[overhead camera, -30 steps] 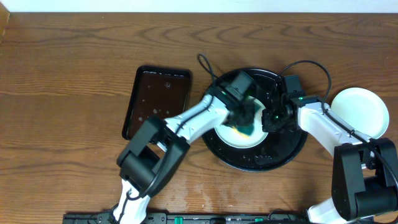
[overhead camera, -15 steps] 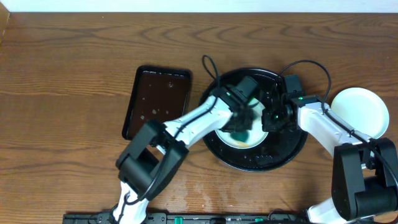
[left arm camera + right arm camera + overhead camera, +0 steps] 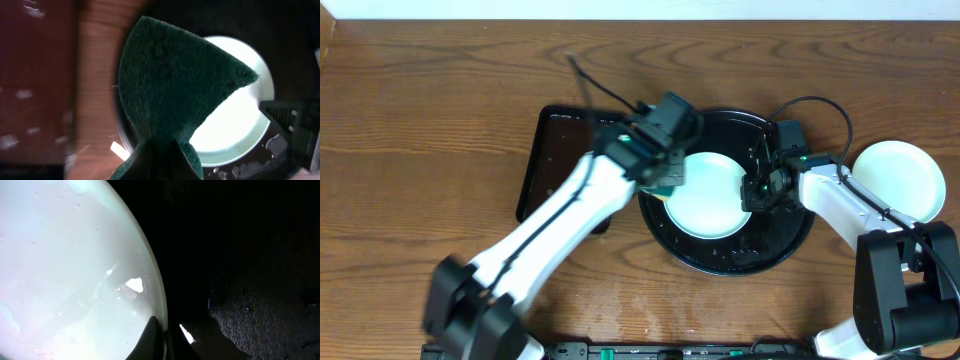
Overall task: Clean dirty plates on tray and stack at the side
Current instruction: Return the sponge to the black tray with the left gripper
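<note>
Plate [image 3: 710,195] flat, face up in tray [image 3: 788,238]; left gripper [image 3: 160,156] holds sponge [image 3: 175,85].

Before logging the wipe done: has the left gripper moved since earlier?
Yes: left gripper went leftward off the pale round plate, to the glossy black tray's rim.

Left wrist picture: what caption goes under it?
Green sponge in the left gripper, over the edge of a pale plate on the black tray.

The plate [image 3: 70,265] looks smooth and glossy. The green scouring pad [image 3: 170,90] is coarse, matt fibre. The table [image 3: 430,110] is grained wood.
</note>
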You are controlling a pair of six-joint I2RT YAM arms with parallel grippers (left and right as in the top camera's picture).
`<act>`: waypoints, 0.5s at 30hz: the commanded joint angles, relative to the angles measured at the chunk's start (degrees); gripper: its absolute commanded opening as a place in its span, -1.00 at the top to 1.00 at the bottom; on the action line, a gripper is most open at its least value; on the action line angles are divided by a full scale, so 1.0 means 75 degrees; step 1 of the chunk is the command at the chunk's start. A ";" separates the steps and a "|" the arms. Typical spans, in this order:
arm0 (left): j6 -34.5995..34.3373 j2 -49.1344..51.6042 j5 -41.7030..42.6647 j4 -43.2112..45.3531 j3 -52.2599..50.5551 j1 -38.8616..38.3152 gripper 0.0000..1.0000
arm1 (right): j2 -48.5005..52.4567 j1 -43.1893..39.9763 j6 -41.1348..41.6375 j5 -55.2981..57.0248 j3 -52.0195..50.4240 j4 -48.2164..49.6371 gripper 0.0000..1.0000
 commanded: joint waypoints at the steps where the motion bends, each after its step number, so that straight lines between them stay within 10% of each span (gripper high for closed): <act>1: 0.0224 -0.0478 -0.0976 -0.0577 0.0050 0.0685 0.85 | 0.0230 0.0058 -0.0119 0.0353 -0.0146 -0.0085 0.98; 15: 0.0656 0.0364 -0.1370 0.0941 -0.2174 0.2722 0.78 | 0.0230 0.0058 -0.0119 0.0350 -0.0146 -0.0087 0.98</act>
